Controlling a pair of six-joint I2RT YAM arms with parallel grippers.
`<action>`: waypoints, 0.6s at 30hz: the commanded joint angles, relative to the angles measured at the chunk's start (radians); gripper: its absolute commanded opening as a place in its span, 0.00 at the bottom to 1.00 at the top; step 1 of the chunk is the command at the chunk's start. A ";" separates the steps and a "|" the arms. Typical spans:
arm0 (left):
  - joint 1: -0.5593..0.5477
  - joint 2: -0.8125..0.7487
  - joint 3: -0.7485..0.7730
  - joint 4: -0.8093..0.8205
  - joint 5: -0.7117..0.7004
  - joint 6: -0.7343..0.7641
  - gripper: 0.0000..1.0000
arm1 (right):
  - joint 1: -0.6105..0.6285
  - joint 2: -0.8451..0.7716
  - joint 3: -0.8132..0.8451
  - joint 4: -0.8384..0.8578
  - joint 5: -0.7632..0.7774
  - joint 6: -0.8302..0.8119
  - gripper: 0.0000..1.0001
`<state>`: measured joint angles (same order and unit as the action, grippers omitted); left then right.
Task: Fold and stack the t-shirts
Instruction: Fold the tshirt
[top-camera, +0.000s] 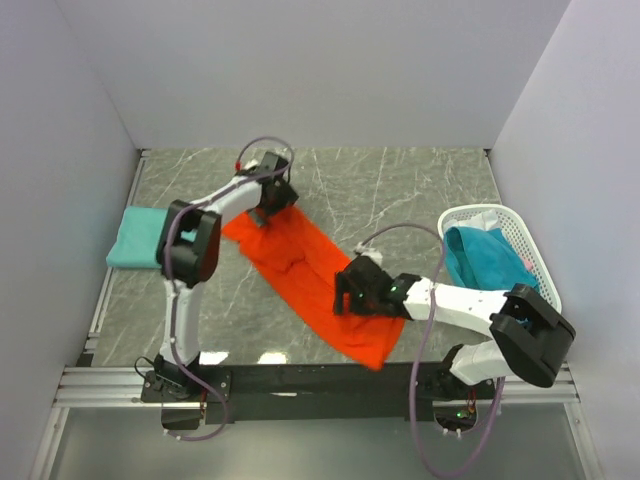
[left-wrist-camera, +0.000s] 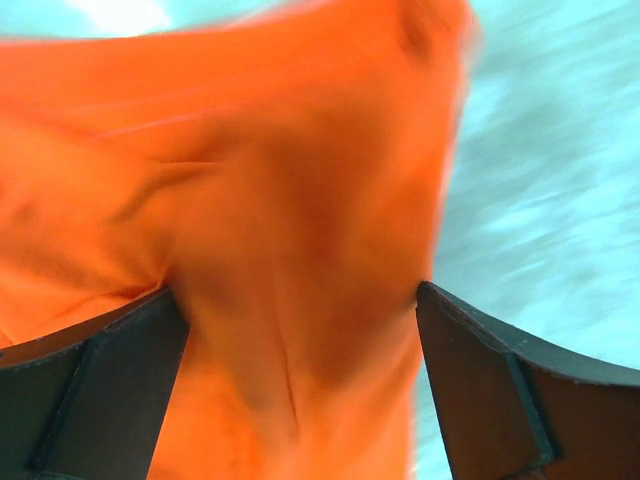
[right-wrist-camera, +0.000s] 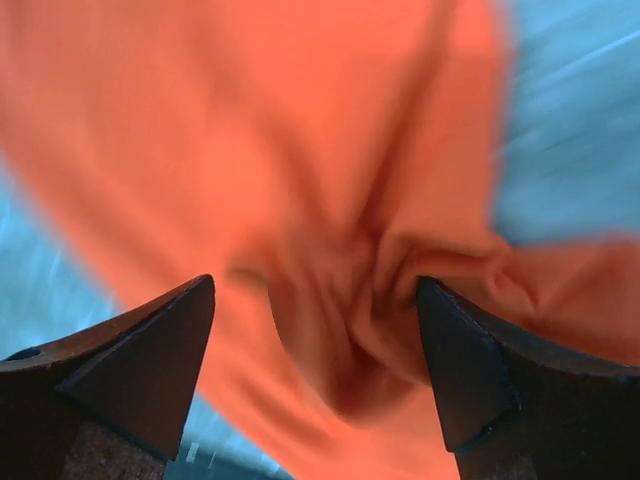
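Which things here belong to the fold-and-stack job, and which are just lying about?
Job:
orange-red t-shirt, spread out
folded teal t-shirt, far left
crumpled teal t-shirt, far right

Just lying about:
white basket, holding the crumpled shirt
marble table

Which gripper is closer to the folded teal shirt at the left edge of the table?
Left. The left gripper hovers over the far end of the orange-red shirt, right of the folded teal shirt; the right gripper is over the orange-red shirt's near half, farther right.
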<state>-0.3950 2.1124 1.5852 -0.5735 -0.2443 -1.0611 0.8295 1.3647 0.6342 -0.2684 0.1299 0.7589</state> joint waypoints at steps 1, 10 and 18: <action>-0.021 0.230 0.233 -0.004 0.077 0.049 0.99 | 0.133 0.004 -0.036 -0.042 -0.104 0.080 0.88; -0.039 0.514 0.676 0.050 0.235 0.061 0.99 | 0.293 0.109 0.117 -0.072 -0.026 0.002 0.88; -0.061 0.554 0.740 0.181 0.247 0.010 1.00 | 0.295 -0.024 0.105 -0.112 0.049 -0.001 0.88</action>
<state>-0.4335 2.5904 2.2883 -0.3981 -0.0204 -1.0267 1.1255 1.4193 0.7326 -0.3462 0.1135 0.7643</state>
